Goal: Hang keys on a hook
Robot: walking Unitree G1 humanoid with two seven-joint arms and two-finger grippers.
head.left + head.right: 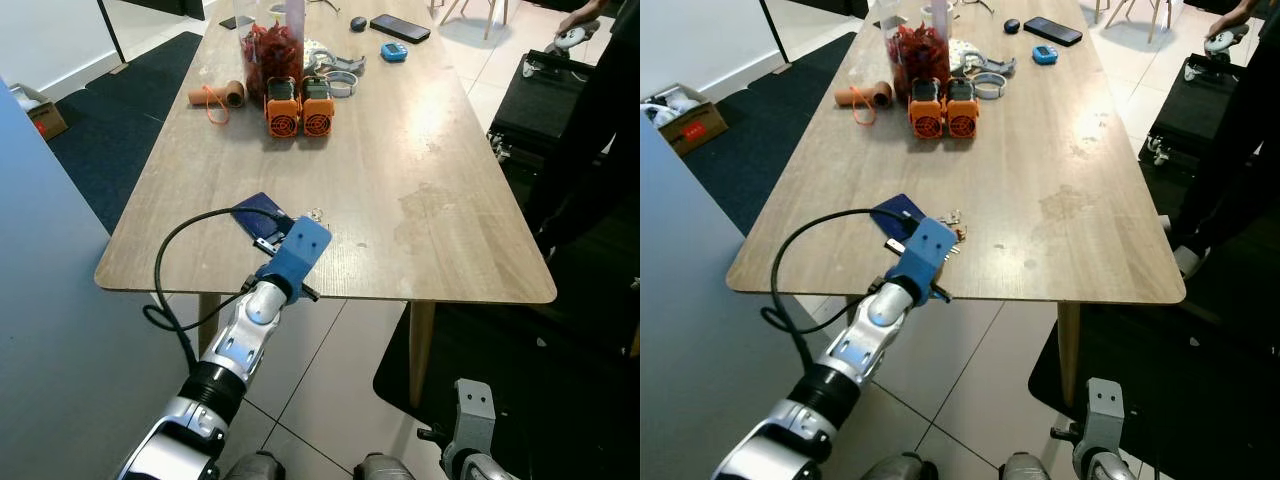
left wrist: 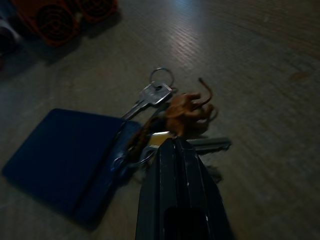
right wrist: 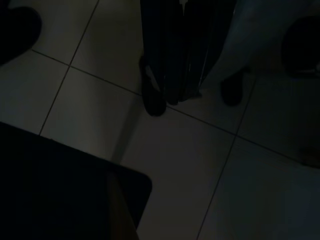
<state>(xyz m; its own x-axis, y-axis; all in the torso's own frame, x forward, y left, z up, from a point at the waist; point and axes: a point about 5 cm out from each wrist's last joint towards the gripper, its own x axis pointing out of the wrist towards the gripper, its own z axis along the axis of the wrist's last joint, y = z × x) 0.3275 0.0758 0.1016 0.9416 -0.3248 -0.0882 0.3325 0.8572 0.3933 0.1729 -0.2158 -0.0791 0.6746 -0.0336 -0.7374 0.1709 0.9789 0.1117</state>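
Observation:
A bunch of keys [image 2: 159, 95] with a brown leather fob [image 2: 187, 109] lies on the wooden table [image 1: 420, 200] near its front edge, partly on a flat dark blue wallet [image 2: 65, 155]. My left gripper [image 2: 172, 145] is shut, its black fingers pressed together with the tips down against the bunch beside the fob. From the head, the arm's blue wrist housing [image 1: 298, 250] covers the fingers, and a key ring [image 1: 316, 213] peeks out just beyond it. My right gripper [image 3: 172, 97] hangs shut over the tiled floor.
Far down the table stand two orange units [image 1: 300, 105], a jar of red things [image 1: 272, 50], a twine roll [image 1: 215, 96] and a phone [image 1: 400, 27]. A person in black [image 1: 600, 110] stands at the right by a black case [image 1: 545, 90]. A grey panel [image 1: 50, 300] rises on the left.

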